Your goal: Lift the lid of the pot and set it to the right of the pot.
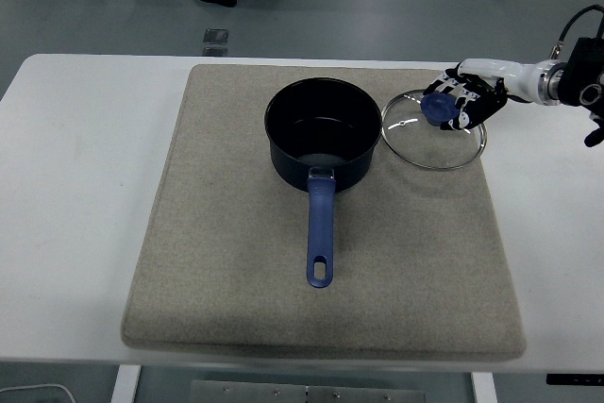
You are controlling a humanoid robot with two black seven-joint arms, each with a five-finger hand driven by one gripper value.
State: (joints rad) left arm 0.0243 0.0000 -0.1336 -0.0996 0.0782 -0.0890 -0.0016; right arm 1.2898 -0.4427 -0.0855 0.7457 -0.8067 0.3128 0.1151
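Right hand [464, 101] was closed around the blue knob of the glass lid [433, 130], which sat just right of the open pot [323, 134] over the grey mat [236, 261]. Risk: lid's left rim lay close to the pot wall; an uneven release could clip it.

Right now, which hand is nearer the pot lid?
Right. The right hand grips the pot lid by its blue knob, right of the pot. The left hand is out of view.
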